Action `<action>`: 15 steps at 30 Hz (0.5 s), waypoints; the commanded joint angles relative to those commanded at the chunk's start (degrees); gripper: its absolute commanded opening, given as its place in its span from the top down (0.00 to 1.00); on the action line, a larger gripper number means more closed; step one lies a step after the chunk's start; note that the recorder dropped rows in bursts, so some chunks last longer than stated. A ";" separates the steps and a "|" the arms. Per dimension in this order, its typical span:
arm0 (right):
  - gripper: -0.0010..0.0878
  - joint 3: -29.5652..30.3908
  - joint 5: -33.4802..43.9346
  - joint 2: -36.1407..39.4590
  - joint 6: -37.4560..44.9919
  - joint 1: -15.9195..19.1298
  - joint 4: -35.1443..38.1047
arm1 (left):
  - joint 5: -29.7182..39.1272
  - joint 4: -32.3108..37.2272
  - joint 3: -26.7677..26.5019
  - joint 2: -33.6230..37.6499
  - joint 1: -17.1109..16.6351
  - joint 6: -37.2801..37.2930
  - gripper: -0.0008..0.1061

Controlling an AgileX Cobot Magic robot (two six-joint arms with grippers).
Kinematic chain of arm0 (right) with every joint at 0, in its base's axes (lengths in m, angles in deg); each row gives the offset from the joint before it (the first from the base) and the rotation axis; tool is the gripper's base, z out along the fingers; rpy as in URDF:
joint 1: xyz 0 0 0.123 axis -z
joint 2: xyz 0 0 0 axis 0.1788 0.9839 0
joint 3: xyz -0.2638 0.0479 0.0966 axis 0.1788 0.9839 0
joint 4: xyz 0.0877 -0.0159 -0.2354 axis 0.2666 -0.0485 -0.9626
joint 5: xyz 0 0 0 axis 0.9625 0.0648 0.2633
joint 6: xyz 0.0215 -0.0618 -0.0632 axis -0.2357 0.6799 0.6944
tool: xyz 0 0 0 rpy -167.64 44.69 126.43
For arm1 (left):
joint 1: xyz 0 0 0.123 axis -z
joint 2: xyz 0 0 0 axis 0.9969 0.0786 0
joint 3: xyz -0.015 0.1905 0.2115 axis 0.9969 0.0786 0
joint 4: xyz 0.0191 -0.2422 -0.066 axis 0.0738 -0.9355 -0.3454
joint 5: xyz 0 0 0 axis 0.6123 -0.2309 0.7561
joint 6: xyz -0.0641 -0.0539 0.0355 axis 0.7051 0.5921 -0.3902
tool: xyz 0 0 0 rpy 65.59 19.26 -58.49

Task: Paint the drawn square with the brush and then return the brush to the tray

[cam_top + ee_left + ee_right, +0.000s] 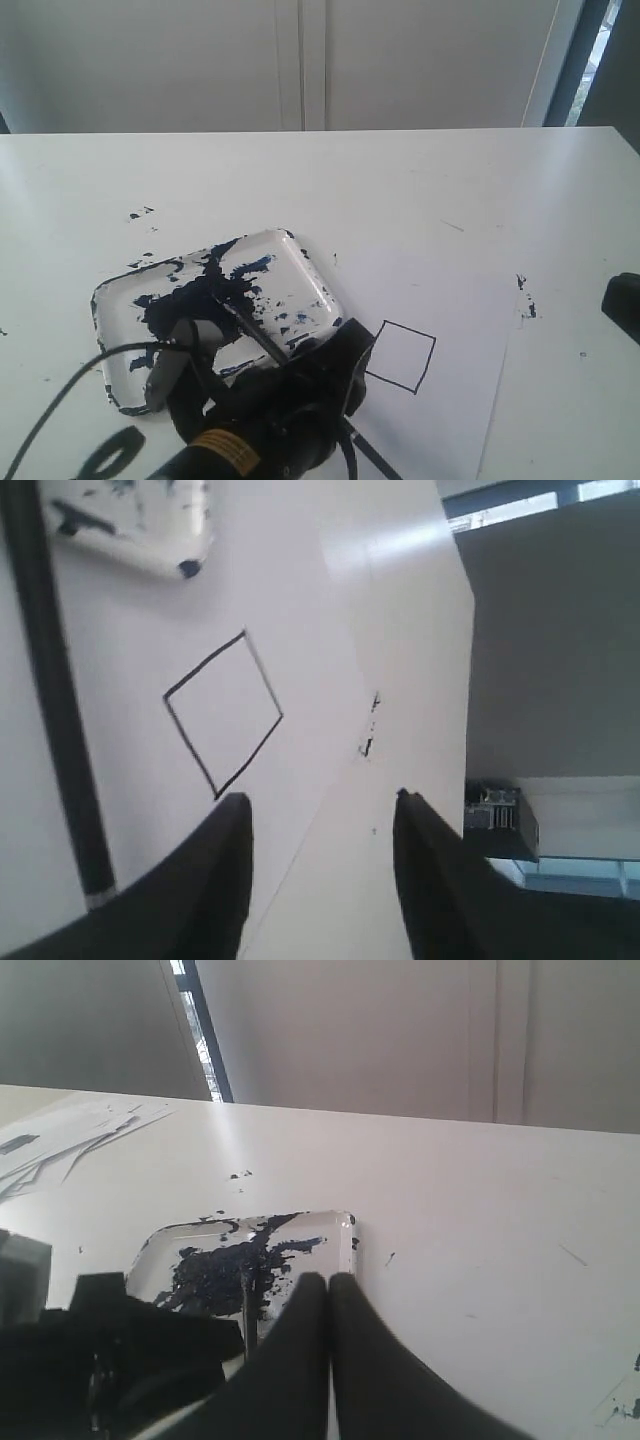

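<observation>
White table [420, 190], paint specks here & there. Pale wall behind, window strip at far right. A sheet of paper [450, 400] lies right of the tray [305, 275], w/ the drawn square [400, 356] on it, inside unpainted. Tray sits left of centre, dark blotch across it.

Brush [250, 330] lies slanted: one end over the blotch, shaft crossing the tray's near rim toward the left arm [270, 420]. The arm hides the tray's near corner & the rest of the shaft.

Left gripper [320, 798] is spread wide, nothing btwn its fingers; the brush runs beside it, outside the gap. Right gripper [327, 1285] is pressed closed, empty, near the table's right edge, well apart from the square. Open tabletop lies btwn them. Loose papers [60, 1135] lie far off.
</observation>
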State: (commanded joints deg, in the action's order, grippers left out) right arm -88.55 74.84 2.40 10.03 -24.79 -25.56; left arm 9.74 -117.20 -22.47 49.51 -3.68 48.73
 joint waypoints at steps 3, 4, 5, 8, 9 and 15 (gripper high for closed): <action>0.99 0.00 0.00 0.00 0.00 0.00 0.00 | -0.11 -0.84 0.00 -3.52 0.00 -10.98 0.55; 0.99 0.00 0.00 0.00 0.00 0.00 0.00 | 0.06 -0.71 0.00 -4.62 0.00 -14.41 0.55; 0.99 0.00 0.00 0.00 0.00 0.00 0.00 | 0.06 -0.54 0.00 -5.59 0.00 -17.77 0.55; 0.99 0.00 0.00 0.00 0.00 0.00 -0.13 | 0.51 -0.06 0.00 -7.86 -0.54 -23.66 0.55; 0.99 0.00 0.00 0.00 0.00 0.00 -0.13 | 1.28 0.75 0.00 -8.54 -0.96 -24.76 0.55; 0.99 0.00 0.00 0.00 0.00 0.00 -0.13 | 15.26 18.41 -0.03 -11.58 -9.97 -25.78 0.63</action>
State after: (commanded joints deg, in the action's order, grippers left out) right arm -88.55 74.84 2.40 10.03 -24.79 -25.69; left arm 25.00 -98.79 -22.51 37.93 -13.65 22.95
